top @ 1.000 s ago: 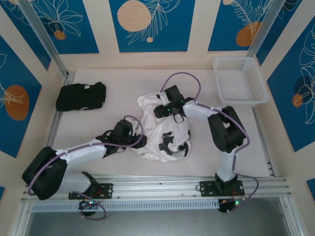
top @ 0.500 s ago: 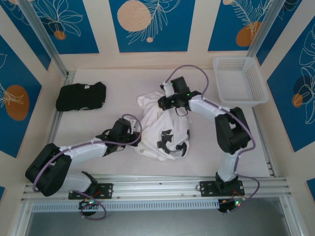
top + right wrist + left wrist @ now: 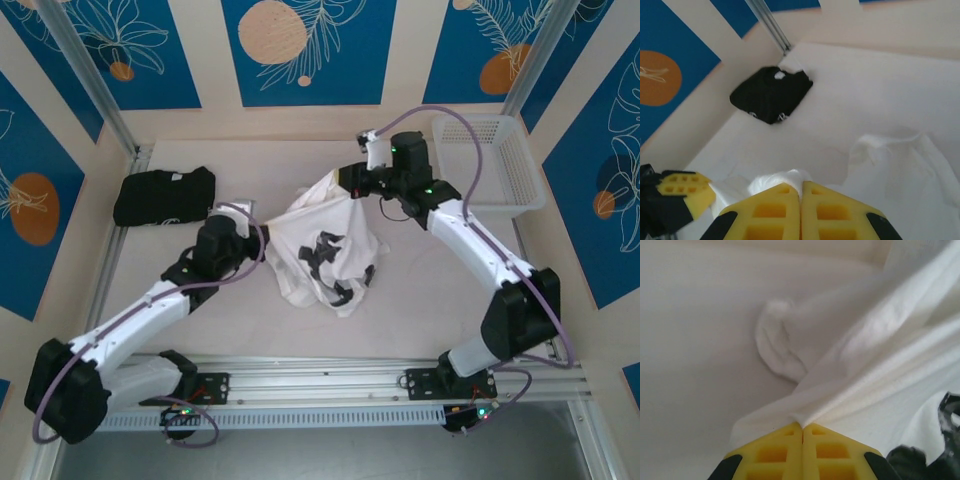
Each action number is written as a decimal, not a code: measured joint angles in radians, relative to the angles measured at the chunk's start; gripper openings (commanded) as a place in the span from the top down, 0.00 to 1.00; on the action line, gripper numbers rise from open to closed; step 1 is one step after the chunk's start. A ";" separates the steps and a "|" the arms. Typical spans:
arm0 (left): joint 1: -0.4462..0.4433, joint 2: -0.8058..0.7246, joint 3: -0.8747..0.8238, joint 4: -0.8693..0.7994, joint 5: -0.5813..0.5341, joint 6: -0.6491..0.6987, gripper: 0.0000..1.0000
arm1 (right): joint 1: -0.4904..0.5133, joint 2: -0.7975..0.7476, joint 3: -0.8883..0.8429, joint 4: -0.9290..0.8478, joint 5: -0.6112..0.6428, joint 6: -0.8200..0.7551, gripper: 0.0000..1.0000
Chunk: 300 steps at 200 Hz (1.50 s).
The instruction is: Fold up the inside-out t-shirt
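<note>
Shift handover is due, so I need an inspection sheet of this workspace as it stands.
Surface: white table, no stains seen.
Job's things: white t-shirt, crumpled, dark print showing, stretched between both end effectors.
Clutter: black folded garment far left; white basket far right.
End effectors: left end effector shut on the shirt's fabric; right end effector shut on another bunch of it.
Cables: purple cables looped along both arms.
Surroundings: blue-and-cream wall panels; metal rail at the near edge.
</note>
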 measured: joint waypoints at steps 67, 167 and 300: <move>0.002 -0.209 -0.050 -0.032 -0.027 0.062 1.00 | 0.003 -0.418 -0.322 0.060 -0.009 0.024 1.00; -0.191 -0.076 -0.330 0.090 0.337 0.008 0.52 | 0.058 -0.470 -0.731 0.136 0.062 0.187 1.00; -0.226 0.447 0.067 0.151 0.303 0.075 1.00 | 0.081 -0.508 -0.742 0.152 0.014 0.098 0.99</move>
